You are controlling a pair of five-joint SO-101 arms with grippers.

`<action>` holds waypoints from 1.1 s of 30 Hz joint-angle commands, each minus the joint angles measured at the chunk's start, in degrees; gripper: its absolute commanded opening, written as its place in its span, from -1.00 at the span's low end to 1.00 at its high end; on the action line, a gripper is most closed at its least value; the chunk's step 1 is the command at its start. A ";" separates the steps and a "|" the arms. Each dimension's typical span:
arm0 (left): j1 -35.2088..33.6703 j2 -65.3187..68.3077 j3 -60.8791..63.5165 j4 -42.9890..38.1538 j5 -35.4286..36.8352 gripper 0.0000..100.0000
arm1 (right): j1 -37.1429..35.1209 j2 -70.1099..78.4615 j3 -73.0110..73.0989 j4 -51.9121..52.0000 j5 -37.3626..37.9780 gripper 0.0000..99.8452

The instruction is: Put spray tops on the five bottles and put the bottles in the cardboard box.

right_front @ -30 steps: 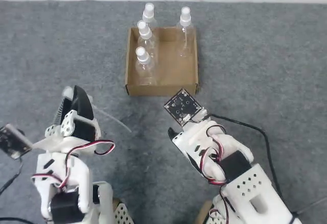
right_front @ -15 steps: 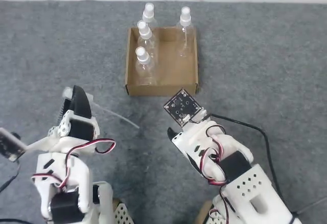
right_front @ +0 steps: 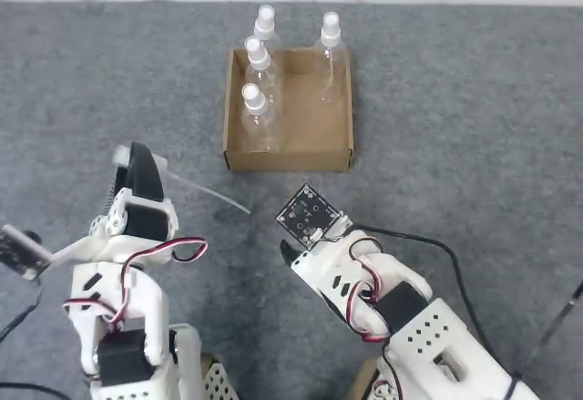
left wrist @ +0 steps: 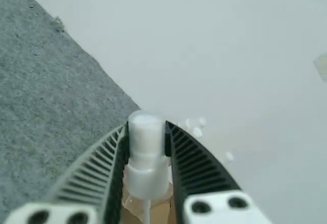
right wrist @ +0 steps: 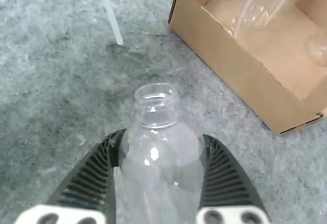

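Observation:
My left gripper (left wrist: 146, 130) is shut on a white spray top (left wrist: 146, 152). In the high view that spray top (right_front: 124, 157) sits at the left, and its thin dip tube (right_front: 209, 197) slants right across the carpet. My right gripper (right wrist: 158, 145) is shut on a clear, open-necked bottle (right wrist: 156, 109), below and right of the tube's tip (right wrist: 113, 30). The right arm (right_front: 364, 277) stands just in front of the cardboard box (right_front: 288, 156). Several capped bottles (right_front: 255, 99) stand in or at the box.
Grey carpet covers the table, with open floor left and right of the box. A pale wall runs along the far edge behind the box. Cables trail beside the right arm's base (right_front: 455, 263).
My right arm has shifted left and nearer, away from the box front. The left gripper has turned, so the dip tube's tip has swung right toward the right arm.

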 commanded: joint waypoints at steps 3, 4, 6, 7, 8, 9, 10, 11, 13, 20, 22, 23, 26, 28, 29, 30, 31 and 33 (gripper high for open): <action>0.26 -1.14 -0.75 -2.29 3.08 -0.98 | -0.48 -1.71 -0.70 -1.36 0.00 -0.92; 0.26 -1.14 -0.75 -2.29 3.25 -0.98 | -0.48 -1.63 -0.70 -1.36 0.00 -0.92; 0.35 -1.14 -0.75 -2.29 4.04 -0.98 | -0.48 -1.54 -0.70 -1.36 0.00 -0.92; 0.35 -1.14 -0.75 -2.29 4.40 -0.98 | -0.48 -1.54 -0.70 -1.36 0.00 -0.92; 0.35 -1.14 -0.84 -2.37 4.40 -0.98 | -0.48 -1.54 -0.70 -1.36 0.00 -0.92; 0.35 -1.14 -1.01 -2.55 4.40 -0.98 | -0.48 -1.63 -0.70 -1.36 0.00 -0.92; 0.35 -1.14 -1.10 -2.73 4.40 -0.98 | -0.48 -1.71 -0.70 -1.36 0.00 -0.92; 0.44 -1.14 -1.19 -2.73 4.40 -0.98 | -0.48 -1.80 -0.70 -1.36 0.00 -0.92; 1.85 -1.14 -1.27 -2.64 4.40 -0.98 | -0.48 -1.80 -0.70 -1.36 0.00 -0.92; 5.71 -1.14 -1.27 -2.64 4.13 -0.98 | -0.48 -1.80 -0.44 -1.45 4.84 -0.92; 5.80 -1.14 -1.27 -2.64 4.13 -0.98 | -0.48 -1.80 1.05 -3.91 6.51 -0.92; 5.89 -1.14 -1.27 -2.64 4.13 -0.98 | -0.48 -1.80 2.29 -5.67 6.95 -0.92; 5.89 -1.14 -1.27 -2.46 4.13 -0.98 | -0.48 -1.80 5.19 -10.77 7.30 -0.92; 5.89 -1.14 -1.27 -2.46 4.13 -0.98 | -0.48 -1.80 5.89 -12.18 7.30 -0.92; 5.89 -1.14 -1.27 -2.37 4.13 -0.98 | -0.48 -1.80 5.89 -12.09 7.30 -0.92; 5.89 -1.14 -1.27 -2.37 4.13 -0.98 | -0.48 -1.80 5.89 -12.09 7.30 -0.92; 5.89 -1.14 -1.27 -2.29 4.13 -0.98 | -0.48 -1.80 5.89 -12.18 7.30 -0.92; 5.98 -1.14 -1.27 -2.29 4.13 -0.98 | -0.48 -1.80 5.98 -12.35 7.30 -0.92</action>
